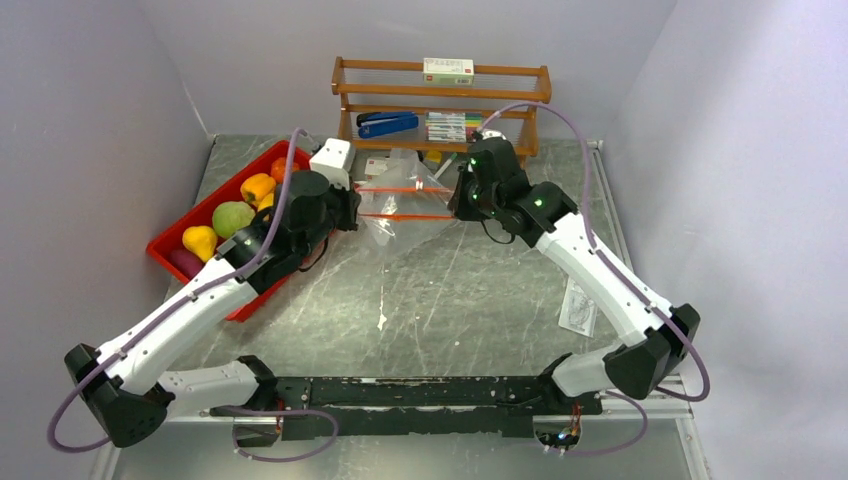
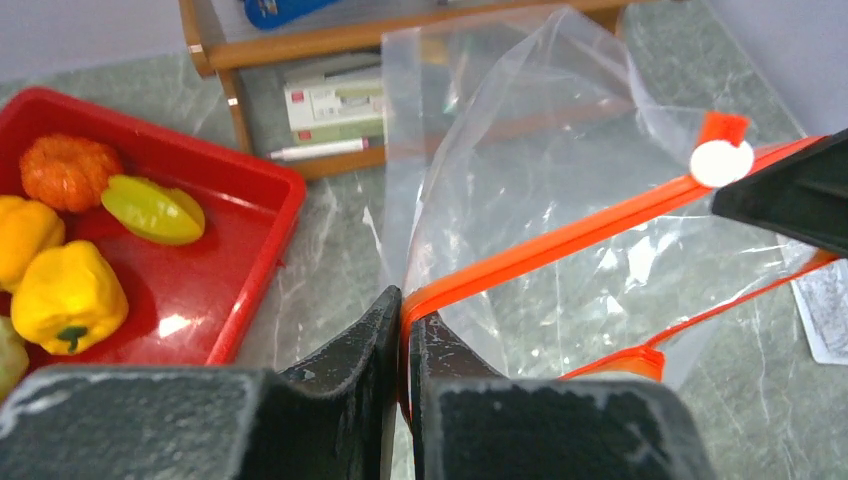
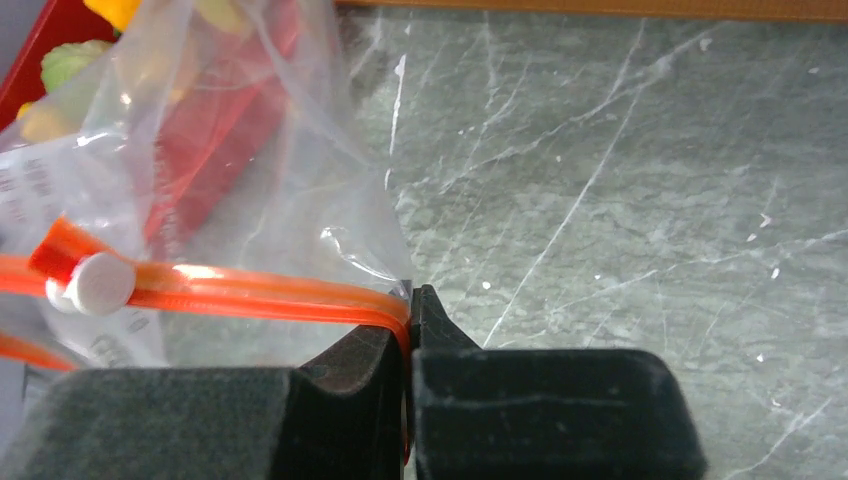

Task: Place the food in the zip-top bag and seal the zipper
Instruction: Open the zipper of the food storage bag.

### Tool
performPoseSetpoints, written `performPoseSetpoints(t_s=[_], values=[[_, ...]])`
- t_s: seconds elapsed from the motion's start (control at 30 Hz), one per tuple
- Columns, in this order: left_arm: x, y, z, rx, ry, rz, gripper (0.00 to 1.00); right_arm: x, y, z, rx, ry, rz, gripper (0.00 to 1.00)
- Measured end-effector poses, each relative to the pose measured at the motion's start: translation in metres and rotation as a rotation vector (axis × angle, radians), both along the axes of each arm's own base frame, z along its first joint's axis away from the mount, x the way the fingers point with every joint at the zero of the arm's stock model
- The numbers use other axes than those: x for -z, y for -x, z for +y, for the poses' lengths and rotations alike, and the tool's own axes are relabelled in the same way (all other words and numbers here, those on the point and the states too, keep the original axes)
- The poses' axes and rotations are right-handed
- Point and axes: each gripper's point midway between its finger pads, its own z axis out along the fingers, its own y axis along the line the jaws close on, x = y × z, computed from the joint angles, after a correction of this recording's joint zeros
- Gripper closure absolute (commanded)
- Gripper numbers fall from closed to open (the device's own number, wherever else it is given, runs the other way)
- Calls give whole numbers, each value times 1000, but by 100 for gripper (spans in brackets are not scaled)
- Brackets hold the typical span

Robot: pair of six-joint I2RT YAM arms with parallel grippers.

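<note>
Top external view, nearest first: the grey marbled table top (image 1: pixel 450 290) runs away from the two arm bases. Past mid-table both arms meet at the clear floppy zip-top bag (image 1: pixel 398 232).

The left gripper (image 1: pixel 356 211) has its black fingers pressed together on the left end of the thin red-orange zipper strip (image 1: pixel 402 189). The right gripper (image 1: pixel 457 199) is clamped the same way on the right end. Each wrist view shows the strip squeezed between its closed jaws. The strip's two lips stand apart (one stretched between the grippers, the other sagging lower), so the mouth gapes.

A round white slider tab (image 3: pixel 98 283) sits on the stretched lip near the right gripper. The bag's body hangs below, and whether its bottom touches the table is hard to tell.

Left of the bag, beside the left arm, lies a red plastic tray (image 1: pixel 165 254) with the food in it: a yellow pear (image 1: pixel 199 241), a green round fruit (image 1: pixel 232 218) and a yellow pepper (image 1: pixel 257 187).

Farthest back, against the wall, a brown wooden rack (image 1: pixel 440 95) holds a blue stapler (image 1: pixel 387 123).
</note>
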Motion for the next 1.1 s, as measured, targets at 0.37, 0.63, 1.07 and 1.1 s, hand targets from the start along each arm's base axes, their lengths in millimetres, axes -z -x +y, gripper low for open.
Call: performPoseSetpoints(t_s=[0.37, 0.63, 1.07, 1.1], values=[[74, 17, -6, 101, -28, 128, 90, 57, 25, 7, -102, -50, 112, 100], [98, 9, -29, 183, -45, 214, 62, 55, 17, 13, -125, -10, 129, 100], [77, 25, -55, 322, 89, 194, 39, 31, 17, 13, -121, 41, 122, 100], [76, 27, -54, 326, 102, 189, 36, 32, 17, 13, -120, 48, 127, 100]])
